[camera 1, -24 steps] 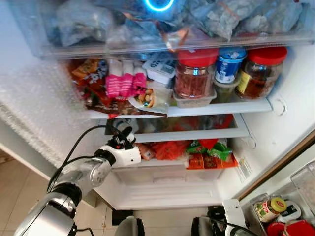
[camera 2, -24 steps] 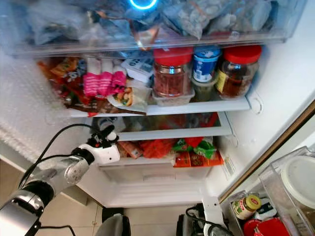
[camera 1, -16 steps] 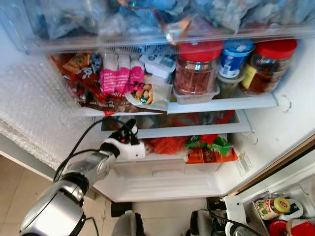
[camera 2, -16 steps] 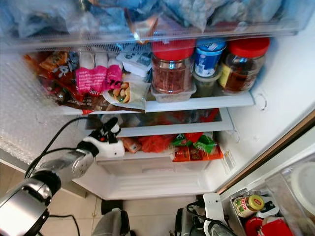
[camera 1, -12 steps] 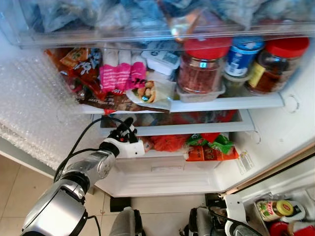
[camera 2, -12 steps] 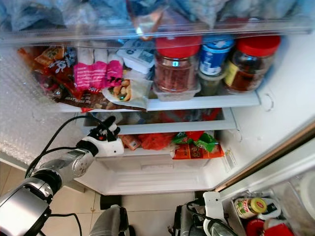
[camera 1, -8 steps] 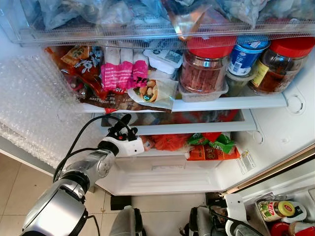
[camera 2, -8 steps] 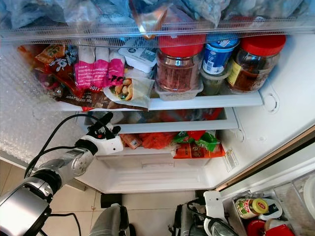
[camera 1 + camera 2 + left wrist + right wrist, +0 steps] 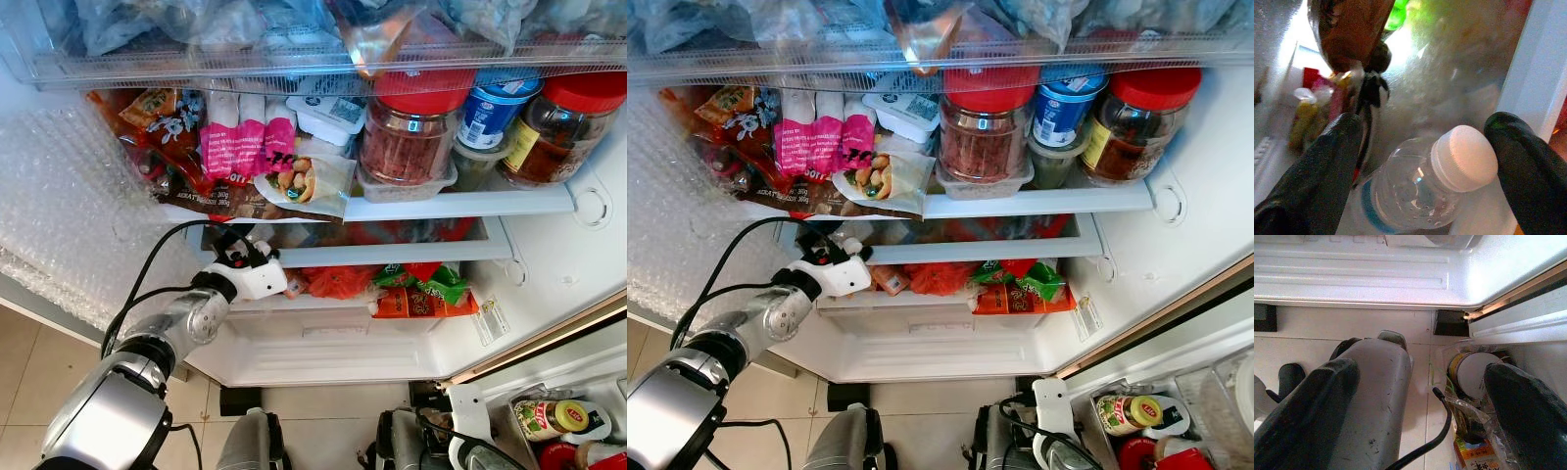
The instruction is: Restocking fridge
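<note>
My left gripper (image 9: 238, 257) reaches into the left end of the fridge's lower shelf (image 9: 323, 311), under the glass shelf (image 9: 392, 257) above it. In the left wrist view its black fingers (image 9: 1317, 176) stand wide open. Between them lies a clear water bottle (image 9: 1415, 191) with a white cap (image 9: 1464, 156), the cap close to one finger. A brown packet (image 9: 1349, 29) hangs just beyond it. My right gripper (image 9: 1420, 377) hangs open low by my leg, over the tiled floor.
Red-lidded jars (image 9: 407, 137), a blue tub (image 9: 487, 108), pink packets (image 9: 245, 147) and snack bags crowd the upper shelf. Orange and green packets (image 9: 421, 292) lie on the lower shelf to the right. A door bin with a yellow-lidded jar (image 9: 547, 419) sits bottom right.
My left gripper has pushed further in under the glass shelf, its fingers now tucked deeper. The camera has tilted slightly, shifting the whole picture.
</note>
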